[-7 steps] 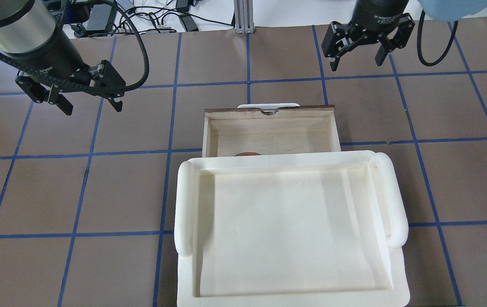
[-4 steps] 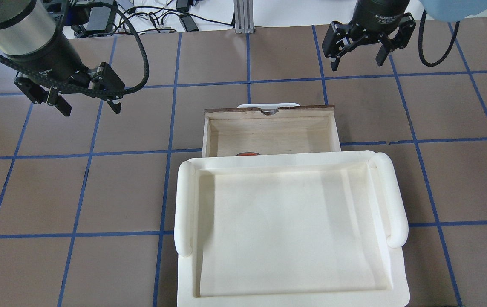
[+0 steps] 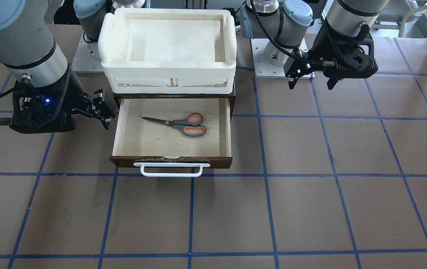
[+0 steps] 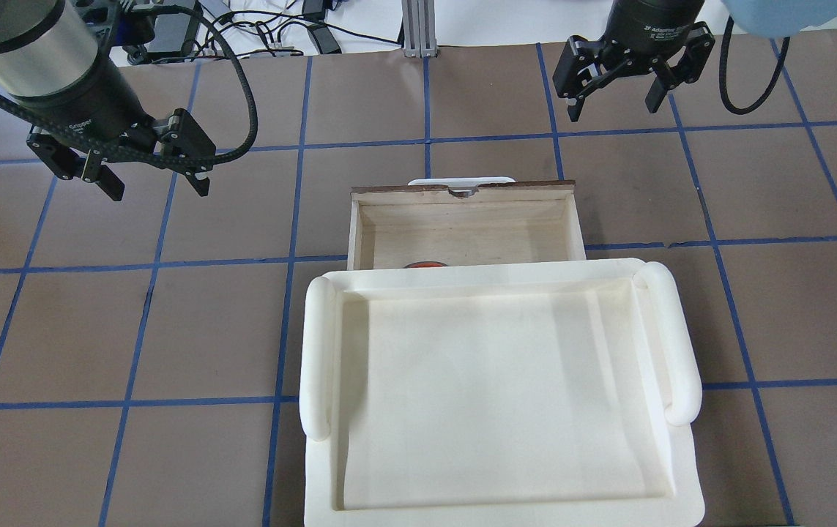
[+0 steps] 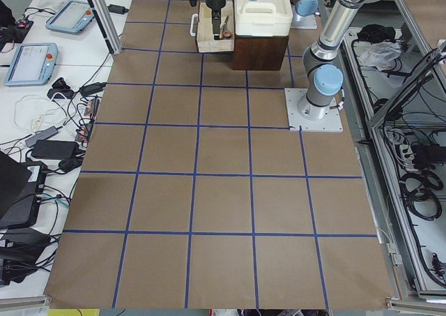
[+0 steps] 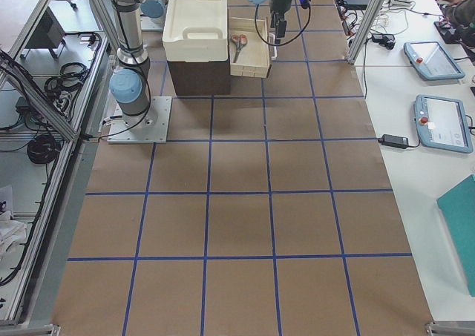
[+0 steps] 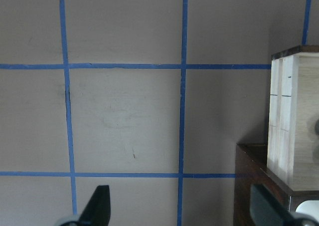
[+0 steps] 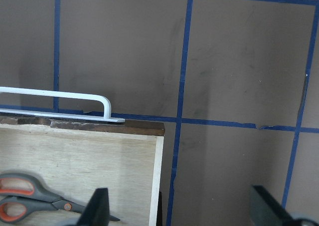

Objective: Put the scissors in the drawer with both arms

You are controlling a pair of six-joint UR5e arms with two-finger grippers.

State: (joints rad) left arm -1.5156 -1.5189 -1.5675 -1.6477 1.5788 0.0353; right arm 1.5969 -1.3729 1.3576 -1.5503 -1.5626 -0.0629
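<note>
The scissors (image 3: 183, 124) lie flat inside the open drawer (image 3: 171, 161), blades pointing to that view's left. In the overhead view only an orange bit of the scissors (image 4: 425, 264) shows past the tray, inside the drawer (image 4: 462, 192). My left gripper (image 4: 158, 187) is open and empty, above the table left of the drawer; it also shows in the front view (image 3: 310, 85). My right gripper (image 4: 613, 108) is open and empty, raised beside the drawer's right side; it also shows in the front view (image 3: 101, 112). The right wrist view shows the scissors (image 8: 30, 196) below.
A white plastic tray (image 4: 319, 351) sits on top of the dark brown cabinet (image 7: 254, 186) that holds the drawer. The white bar handle (image 3: 171, 170) sticks out from the drawer front. Brown table mats with blue tape lines surround it. Cables lie beyond the far edge.
My left gripper has stayed where it was. The right gripper, the drawer and the scissors have stayed where they were.
</note>
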